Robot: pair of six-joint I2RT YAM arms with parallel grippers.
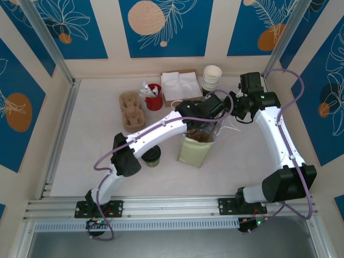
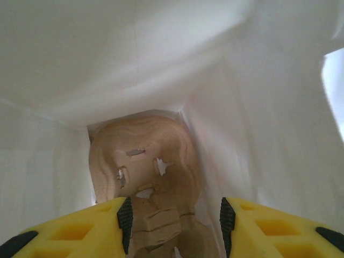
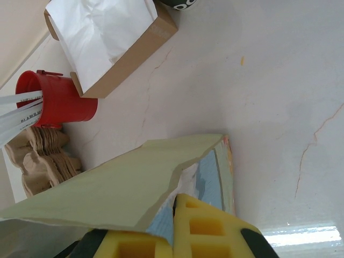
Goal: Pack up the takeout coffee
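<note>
The takeout coffee (image 1: 152, 156), a small cup with a black lid, stands on the table left of the pale green paper bag (image 1: 195, 152), partly under my left arm. My left gripper (image 1: 200, 128) reaches down into the bag's mouth. Seen from its wrist, the left gripper (image 2: 174, 215) is half open among the bag's white inner walls, with a brown pulp cup carrier (image 2: 145, 172) lying at the bottom beyond the fingers. My right gripper (image 1: 226, 107) is at the bag's right rim. In its wrist view the right gripper (image 3: 174, 201) is shut on the bag (image 3: 107, 193) edge.
At the back stand a red cup (image 1: 153, 97) of packets, a stack of pulp carriers (image 1: 133, 110), a box of white napkins (image 1: 180, 86) and a stack of lidless cups (image 1: 212, 78). Walls and a metal frame close in the table.
</note>
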